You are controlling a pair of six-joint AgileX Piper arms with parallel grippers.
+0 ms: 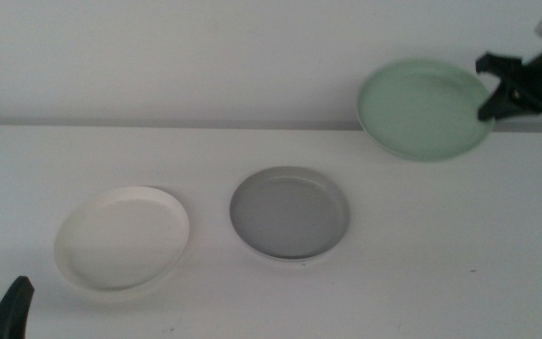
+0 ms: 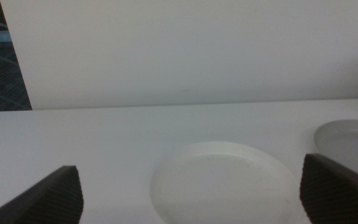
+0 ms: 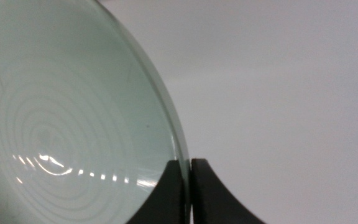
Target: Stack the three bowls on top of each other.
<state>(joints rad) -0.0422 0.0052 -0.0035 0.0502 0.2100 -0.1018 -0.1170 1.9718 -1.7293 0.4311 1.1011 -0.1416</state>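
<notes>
Right gripper (image 1: 493,92) clamped on rim of pale mint green shallow bowl (image 1: 424,107), lifted, tilted. Grey bowl (image 1: 290,212) and cream-white bowl (image 1: 122,239) side by side on white worktop (image 1: 440,245). Left gripper (image 2: 191,193) agape, held up near the cream-white one.

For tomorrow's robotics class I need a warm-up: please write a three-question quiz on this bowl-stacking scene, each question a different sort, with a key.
1. True or false: the right claw holds the mint green bowl by its rim, lifted off the table.
2. Multiple choice: which bowl lies nearest the waiting left claw? A) grey bowl B) cream-white bowl C) mint green bowl
3. Fill in: no bowl is stacked yet; the grey bowl lies beside the ____ bowl, apart from it.

Key: 1 true. 2 B, the cream-white bowl. 3 cream-white.
</notes>
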